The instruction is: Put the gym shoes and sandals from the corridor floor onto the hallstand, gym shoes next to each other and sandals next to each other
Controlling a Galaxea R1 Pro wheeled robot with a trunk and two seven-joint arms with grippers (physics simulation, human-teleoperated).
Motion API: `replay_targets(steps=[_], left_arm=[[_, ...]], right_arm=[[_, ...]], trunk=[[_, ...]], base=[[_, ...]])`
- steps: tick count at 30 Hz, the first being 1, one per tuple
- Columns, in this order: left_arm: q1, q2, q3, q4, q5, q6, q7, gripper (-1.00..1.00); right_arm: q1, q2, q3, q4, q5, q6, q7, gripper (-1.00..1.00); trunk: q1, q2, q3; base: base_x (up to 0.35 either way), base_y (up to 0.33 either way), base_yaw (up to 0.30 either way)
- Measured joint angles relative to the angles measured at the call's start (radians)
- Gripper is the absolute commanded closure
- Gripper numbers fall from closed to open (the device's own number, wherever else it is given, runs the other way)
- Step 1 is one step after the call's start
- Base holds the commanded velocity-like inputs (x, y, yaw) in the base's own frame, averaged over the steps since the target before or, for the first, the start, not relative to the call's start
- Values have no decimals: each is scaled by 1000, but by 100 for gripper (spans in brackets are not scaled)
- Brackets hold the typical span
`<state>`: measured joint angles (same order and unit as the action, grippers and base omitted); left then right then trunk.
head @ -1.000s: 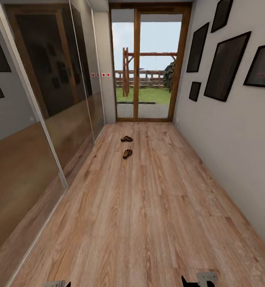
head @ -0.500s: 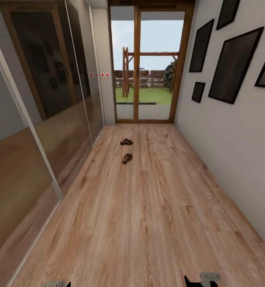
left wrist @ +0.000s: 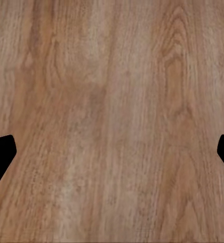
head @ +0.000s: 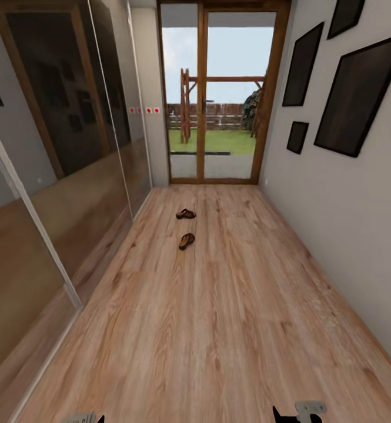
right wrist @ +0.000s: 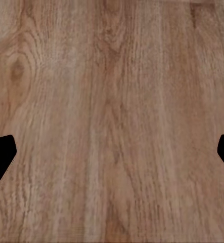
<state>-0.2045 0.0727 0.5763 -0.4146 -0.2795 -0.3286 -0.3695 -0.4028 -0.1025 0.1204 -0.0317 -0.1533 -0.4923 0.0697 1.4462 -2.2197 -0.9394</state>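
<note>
Brown strappy sandals (head: pixel 186 228) apart on wood-plank floor (head: pixel 219 329); both tools (left wrist: pixel 112 152) (right wrist: pixel 112 152) spread wide.

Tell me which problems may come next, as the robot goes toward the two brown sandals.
1. The two brown leather sandals lie apart on the light wood-plank floor, at different angles, so each probably needs its own approach.
2. The mirrored panels run close along the robot's left, so drifting that way risks a scrape.
3. Both open grippers, left and right, hang over bare floor.

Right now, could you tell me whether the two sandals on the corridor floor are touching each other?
Apart. The head view shows bare corridor floor planks between the nearer sandal and the farther sandal.
</note>
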Motion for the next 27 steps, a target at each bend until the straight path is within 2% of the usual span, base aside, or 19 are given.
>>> replay_targets(steps=[27], left_arm=[[0,0,1,0,1,0,0,-100]], right_arm=[[0,9,-1,-2,-1,0,2,-100]], trunk=[[0,0,0]], base=[[337,-88,0]])
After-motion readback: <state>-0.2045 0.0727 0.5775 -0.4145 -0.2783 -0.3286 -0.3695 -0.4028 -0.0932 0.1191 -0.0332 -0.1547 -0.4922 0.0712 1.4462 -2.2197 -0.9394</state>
